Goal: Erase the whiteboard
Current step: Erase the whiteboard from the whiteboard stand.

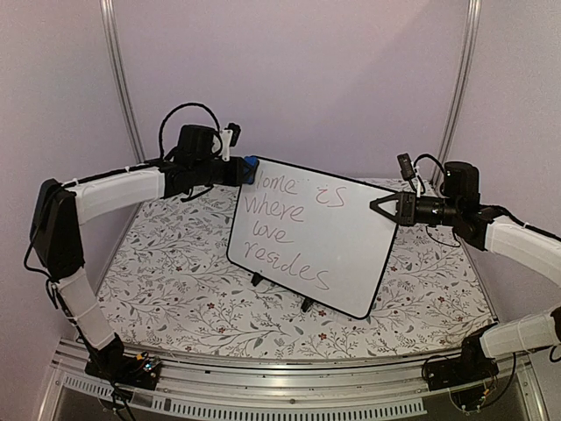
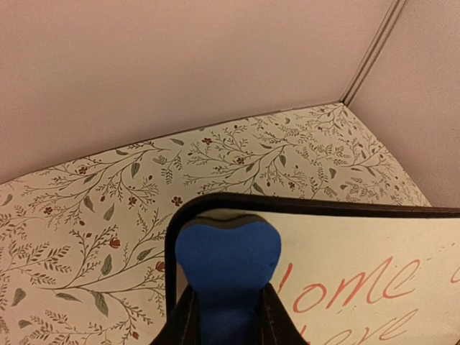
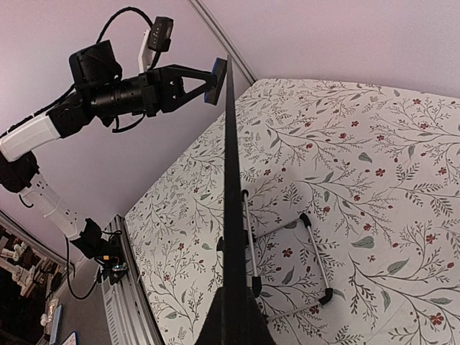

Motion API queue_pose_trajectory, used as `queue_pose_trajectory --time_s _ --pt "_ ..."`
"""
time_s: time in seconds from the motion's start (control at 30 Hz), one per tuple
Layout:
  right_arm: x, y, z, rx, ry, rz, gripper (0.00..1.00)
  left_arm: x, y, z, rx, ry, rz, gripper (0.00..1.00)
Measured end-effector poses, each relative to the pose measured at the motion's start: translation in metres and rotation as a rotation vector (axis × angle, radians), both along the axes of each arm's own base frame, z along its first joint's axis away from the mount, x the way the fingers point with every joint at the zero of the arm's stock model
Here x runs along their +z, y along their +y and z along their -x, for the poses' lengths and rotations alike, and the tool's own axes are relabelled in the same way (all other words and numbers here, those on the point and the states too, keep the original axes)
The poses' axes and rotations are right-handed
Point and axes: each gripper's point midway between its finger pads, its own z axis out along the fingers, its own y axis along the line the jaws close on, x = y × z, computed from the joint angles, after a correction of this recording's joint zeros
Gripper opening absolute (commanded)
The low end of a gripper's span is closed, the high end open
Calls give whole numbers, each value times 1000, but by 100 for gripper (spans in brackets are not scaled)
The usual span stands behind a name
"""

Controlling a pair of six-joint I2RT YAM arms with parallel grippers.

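Top external: whiteboard (image 1: 342,254) upright mid-table, writing (image 1: 285,232) fully intact, nothing wiped yet. Left gripper (image 1: 244,172) clamps blue eraser (image 1: 252,166) at board's 11 o'clock corner; right gripper (image 1: 379,208) pinches its 3 o'clock edge.

White sleeves, black joints on left arm (image 1: 114,189) and right arm (image 1: 526,246). Black cable (image 1: 175,118) loops at eleven o'clock; right gripper (image 1: 375,204) is black, triangular.

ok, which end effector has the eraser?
The left end effector: it pinches the blue eraser at the whiteboard's top corner. The right end effector clamps its edge.
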Motion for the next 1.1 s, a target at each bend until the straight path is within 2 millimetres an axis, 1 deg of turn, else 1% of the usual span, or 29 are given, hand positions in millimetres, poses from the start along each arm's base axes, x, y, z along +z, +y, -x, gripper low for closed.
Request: queue_pose_trajectory --time_s 0.07,0.13,0.3,0.47,0.53,0.7,0.77,1.03,1.1 --pt "0 0 0 -1 1 0 0 -4 0 2 -3 3 4 0" --pt "0 0 0 -4 4 -1 0 -13 2 6 -5 15 3 0" --pt "-1 0 -1 -7 11 -2 0 -40 8 22 -2 69 -5 0" --pt "0 0 0 -5 7 -1 0 -54 12 35 1 102 -2 0" --pt "0 0 0 -5 6 -1 0 -57 11 38 -1 109 -4 0" --pt "0 0 0 -4 7 -1 0 -56 9 39 -2 107 -6 0" --pt "0 0 0 -4 5 -1 0 -53 8 39 -5 104 -5 0" --pt "1 1 1 10 -14 3 0 -15 -6 25 -23 34 22 0" --pt "1 1 1 10 -14 4 0 -9 -8 22 -26 21 23 0"
